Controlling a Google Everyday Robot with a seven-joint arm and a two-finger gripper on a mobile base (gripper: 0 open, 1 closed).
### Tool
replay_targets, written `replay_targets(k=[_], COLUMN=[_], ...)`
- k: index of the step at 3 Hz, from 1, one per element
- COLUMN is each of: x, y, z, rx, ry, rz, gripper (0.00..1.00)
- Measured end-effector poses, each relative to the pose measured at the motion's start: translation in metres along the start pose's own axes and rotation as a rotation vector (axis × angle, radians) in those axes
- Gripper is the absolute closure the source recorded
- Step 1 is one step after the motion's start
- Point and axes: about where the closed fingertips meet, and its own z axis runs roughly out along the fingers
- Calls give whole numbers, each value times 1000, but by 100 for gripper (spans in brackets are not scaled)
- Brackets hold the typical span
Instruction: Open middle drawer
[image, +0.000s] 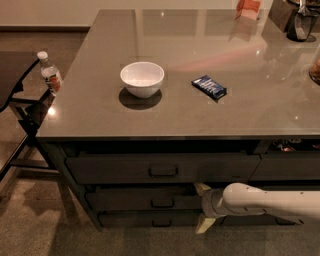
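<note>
The middle drawer (130, 199) is a dark grey-brown front under the counter, between a taller drawer (110, 169) above and a thinner one (125, 220) below. It looks shut. Its small black loop handle (162, 203) sits at the centre. My gripper (202, 207) reaches in from the right on a white arm (260, 200), level with the middle drawer and a little right of its handle. Its two pale fingers (202, 188) are spread apart, one above the other, holding nothing.
On the grey counter (250, 115) stand a white bowl (142, 78) and a dark blue packet (209, 87). A water bottle (51, 76) stands on a dark chair frame (30, 110) at the left. Containers stand at the counter's far right.
</note>
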Motion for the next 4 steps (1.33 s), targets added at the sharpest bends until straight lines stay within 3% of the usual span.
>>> replay_targets(k=[1, 2, 4], x=[19, 19, 19], y=[-10, -10, -10], z=[30, 30, 30], rx=[13, 13, 13], ry=[30, 30, 30], rz=[29, 29, 29], gripper=[0, 0, 41])
